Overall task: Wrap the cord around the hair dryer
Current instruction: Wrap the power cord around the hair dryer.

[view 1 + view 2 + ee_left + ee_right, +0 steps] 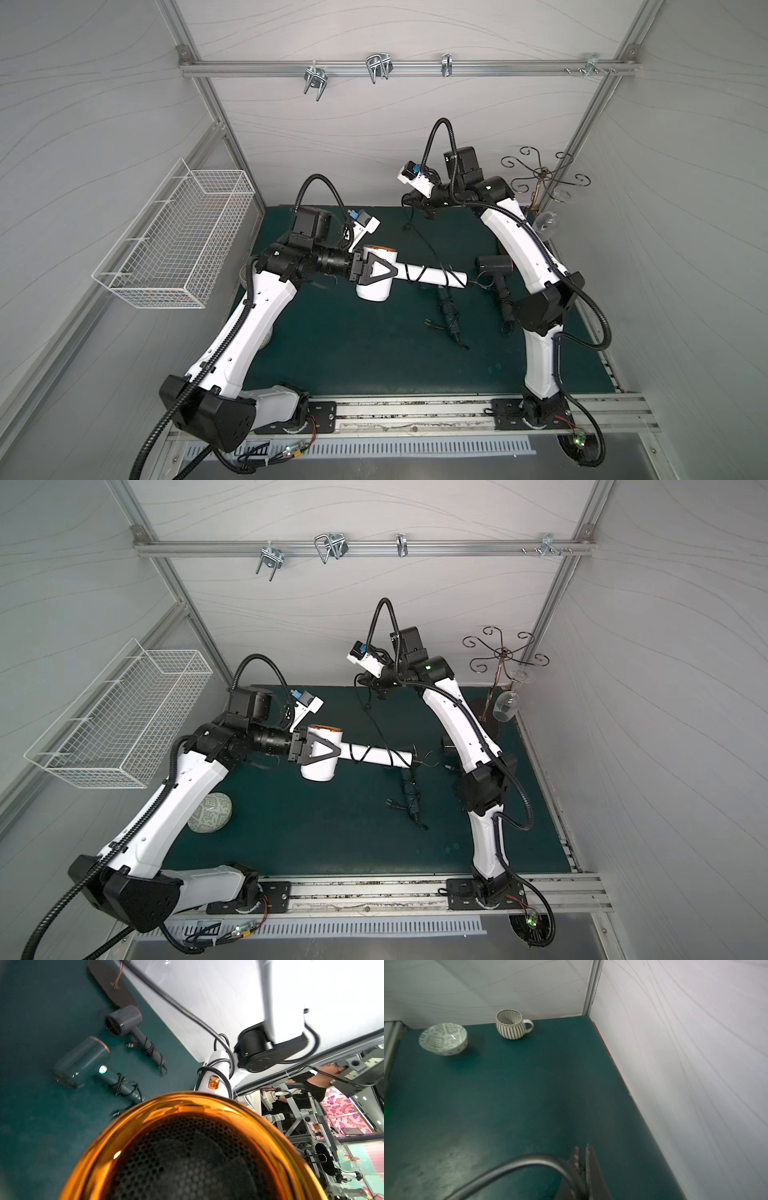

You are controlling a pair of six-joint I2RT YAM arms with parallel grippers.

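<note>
A white hair dryer (pixel 374 289) (pixel 318 771) with a gold rim (pixel 187 1105) hangs over the green mat. My left gripper (pixel 376 270) (pixel 322 749) is shut on its barrel. Its handle (pixel 436 276) (pixel 216 1064) points toward the right arm, with a few turns of the black cord (pixel 428 245) (pixel 376 725) wound round it. From the handle the cord rises to my right gripper (pixel 415 201) (pixel 370 683) (pixel 582 1149), held high near the back wall and shut on the cord (pixel 529 1159). The plug end (pixel 405 226) dangles below it.
A dark grey hair dryer (pixel 492 266) (pixel 124 1020) and a dark teal one (pixel 83 1059) lie wrapped on the mat by the right arm. A bowl (pixel 210 812) (pixel 443 1039) and a mug (pixel 510 1026) sit left. A wire basket (pixel 178 232) hangs left; a glass stand (pixel 540 174) stands back right.
</note>
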